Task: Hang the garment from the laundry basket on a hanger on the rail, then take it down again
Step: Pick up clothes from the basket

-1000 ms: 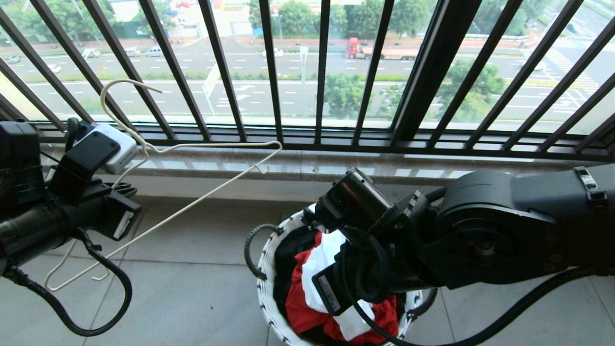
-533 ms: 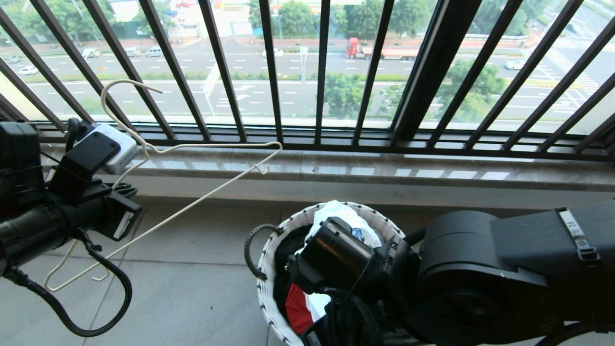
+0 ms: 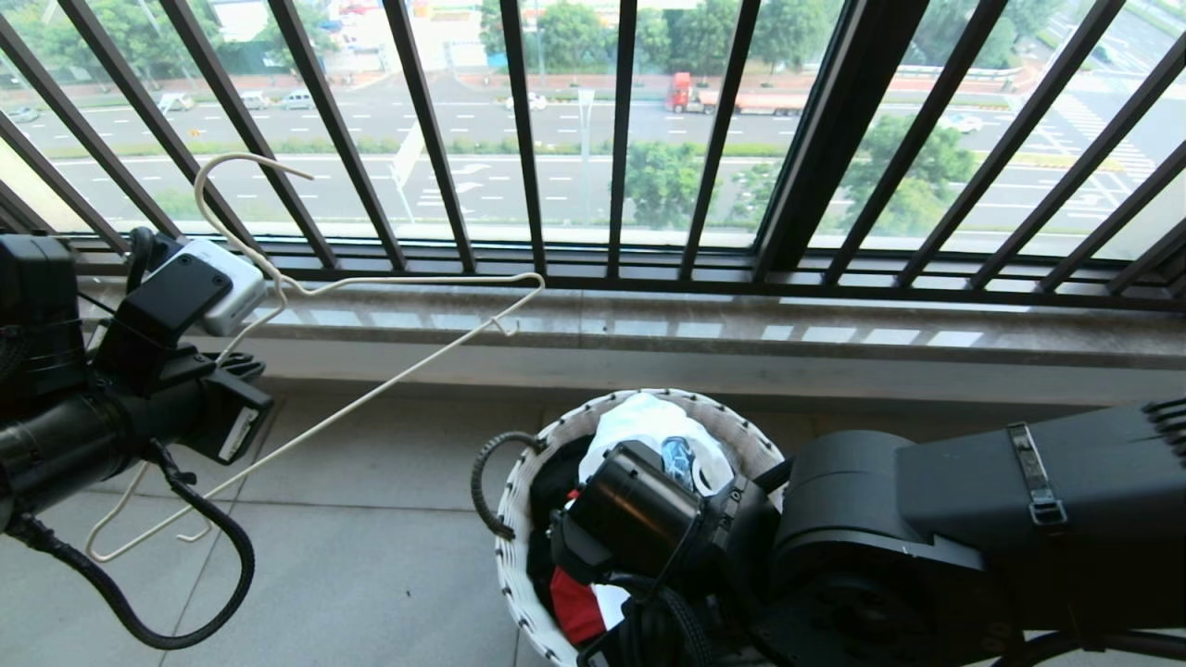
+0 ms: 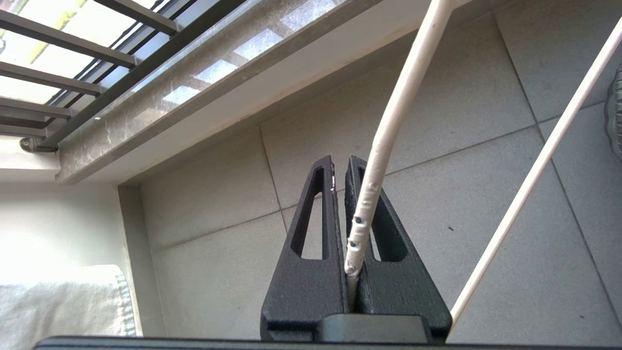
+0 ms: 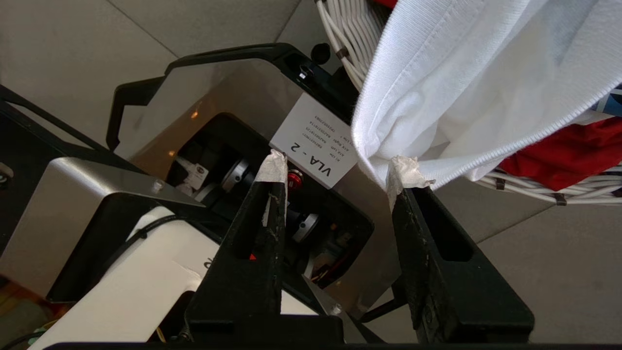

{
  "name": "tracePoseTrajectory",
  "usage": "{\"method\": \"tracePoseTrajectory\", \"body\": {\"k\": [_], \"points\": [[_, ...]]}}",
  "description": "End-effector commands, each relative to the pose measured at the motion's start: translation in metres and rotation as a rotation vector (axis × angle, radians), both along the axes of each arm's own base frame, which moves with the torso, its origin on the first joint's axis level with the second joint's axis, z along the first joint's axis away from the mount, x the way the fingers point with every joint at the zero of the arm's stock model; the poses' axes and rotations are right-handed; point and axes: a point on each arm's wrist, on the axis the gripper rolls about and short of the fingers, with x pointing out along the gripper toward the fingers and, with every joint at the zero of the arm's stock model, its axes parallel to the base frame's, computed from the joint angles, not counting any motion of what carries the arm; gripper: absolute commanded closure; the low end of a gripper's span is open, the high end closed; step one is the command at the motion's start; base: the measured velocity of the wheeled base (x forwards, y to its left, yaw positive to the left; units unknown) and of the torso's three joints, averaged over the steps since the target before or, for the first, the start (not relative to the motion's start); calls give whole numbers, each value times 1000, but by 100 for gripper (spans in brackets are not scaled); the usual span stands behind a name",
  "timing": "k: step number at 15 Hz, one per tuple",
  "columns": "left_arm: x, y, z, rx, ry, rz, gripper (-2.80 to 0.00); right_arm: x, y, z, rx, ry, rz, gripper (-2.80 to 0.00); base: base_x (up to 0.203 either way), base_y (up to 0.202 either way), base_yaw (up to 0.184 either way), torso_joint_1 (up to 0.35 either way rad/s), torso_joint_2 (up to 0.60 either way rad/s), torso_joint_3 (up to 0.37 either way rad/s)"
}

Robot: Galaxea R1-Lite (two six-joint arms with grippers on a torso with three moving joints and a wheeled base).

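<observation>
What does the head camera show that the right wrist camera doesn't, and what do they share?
Only the head view shows the left tool shut on the cream hanger, plus the barred window. Only the right wrist view shows the right tool open, one taped fingertip touching the white T-shirt, and the robot's base. Both show the shirt, red cloth and basket.

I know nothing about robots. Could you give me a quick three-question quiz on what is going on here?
1. True or false: the left gripper is shut on the hanger.
2. Where does the white T-shirt lie? A) on the windowsill B) over the laundry basket's rim C) on the hanger
3. Fill in: the right gripper's fingers stand ____.

Key: 1 true; 2 B; 3 open, with one taped tip touching the shirt.
</observation>
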Motion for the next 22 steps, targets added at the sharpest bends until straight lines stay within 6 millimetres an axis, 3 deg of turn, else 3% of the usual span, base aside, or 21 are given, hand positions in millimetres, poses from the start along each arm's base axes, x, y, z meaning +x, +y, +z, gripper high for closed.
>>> {"method": "tracePoseTrajectory", "body": {"k": [1,6,7,11,20,22], "points": [[-1,0,1,3,-4,1,0,-5,-4,15,34,-22,4,-280,0,0,0,0,0,0],[-2,0,1,2,-6,1,0,-7,-12,59,119,-139,-20,-280,0,0,0,0,0,0],[-2,0,1,2,-6,1,0,-2,-15,63,107,-172,-29,0,0,0,0,0,0,0],[-2,0,2,1,-12,1,0,22,-19,69,61,-263,-37,0,0,0,0,0,0,0],[-2,4,4,-1,-18,18,0,109,4,40,-163,-456,32,0,0,0,0,0,0,0],[-1,4,5,-1,-21,22,0,114,5,42,-210,-499,95,0,0,0,0,0,0,0]]}}
